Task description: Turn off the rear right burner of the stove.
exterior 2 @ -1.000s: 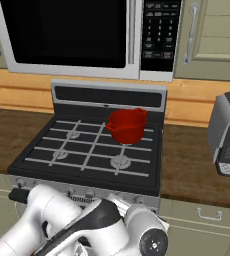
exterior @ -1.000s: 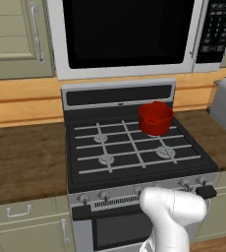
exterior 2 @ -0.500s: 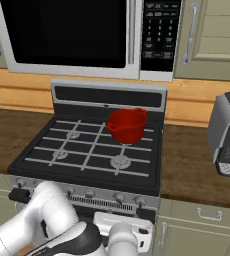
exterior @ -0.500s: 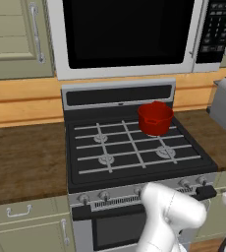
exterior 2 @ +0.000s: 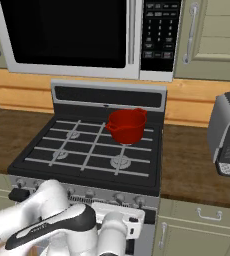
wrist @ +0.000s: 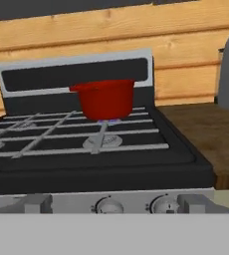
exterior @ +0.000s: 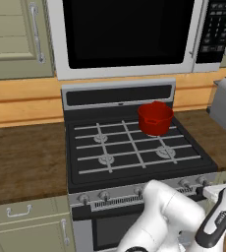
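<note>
The silver front strip of the stove (exterior: 134, 194) faces open room, and its knobs (wrist: 109, 205) have the gripper standing before them in the hand view. A red pot (exterior: 155, 118) stands on the rear right burner and blocks that corner, while the other three grates are bare. The microwave (exterior 2: 87, 35) hangs above the stove and limits room overhead.
</note>
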Available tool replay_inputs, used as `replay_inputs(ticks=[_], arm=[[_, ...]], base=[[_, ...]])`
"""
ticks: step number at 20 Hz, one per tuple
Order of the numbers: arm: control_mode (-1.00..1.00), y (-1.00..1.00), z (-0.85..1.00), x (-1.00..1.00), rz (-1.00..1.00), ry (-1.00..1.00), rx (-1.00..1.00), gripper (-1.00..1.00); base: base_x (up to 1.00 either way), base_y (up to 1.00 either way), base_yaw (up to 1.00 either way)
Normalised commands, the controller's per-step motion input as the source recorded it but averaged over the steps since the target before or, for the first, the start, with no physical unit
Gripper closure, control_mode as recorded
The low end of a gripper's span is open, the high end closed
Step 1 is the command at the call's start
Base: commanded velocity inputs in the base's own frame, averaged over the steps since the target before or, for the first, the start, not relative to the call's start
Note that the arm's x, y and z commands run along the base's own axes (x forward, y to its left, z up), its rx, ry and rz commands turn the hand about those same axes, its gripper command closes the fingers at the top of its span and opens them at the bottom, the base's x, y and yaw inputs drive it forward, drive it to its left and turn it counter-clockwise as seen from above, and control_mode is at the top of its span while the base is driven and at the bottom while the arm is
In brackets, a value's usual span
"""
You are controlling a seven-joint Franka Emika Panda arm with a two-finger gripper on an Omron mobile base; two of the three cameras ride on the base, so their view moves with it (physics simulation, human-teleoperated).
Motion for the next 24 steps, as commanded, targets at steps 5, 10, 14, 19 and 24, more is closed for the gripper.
replay_inputs(ticks=[5,10,14,19,24], arm=[[-1.00,0.00,-0.61,0.00,0.11,-0.19,-0.23,-1.00],[-1.00,0.00,-0.32,0.14,0.09,-0.22,-0.07,-1.00],[-1.00,0.00,-0.16,0.44,0.03,-0.20,0.00,-1.00],[-1.00,-0.04,-0.20,0.50,0.05,-0.16,0.00,-1.00],[-1.00,0.00,-0.36,0.47,0.06,-0.13,-0.02,-1.00]], base=[[0.00,0.00,0.00],[0.00,0.00,0.00],[0.00,0.00,0.00],[0.00,0.00,0.00],[0.00,0.00,0.00]])
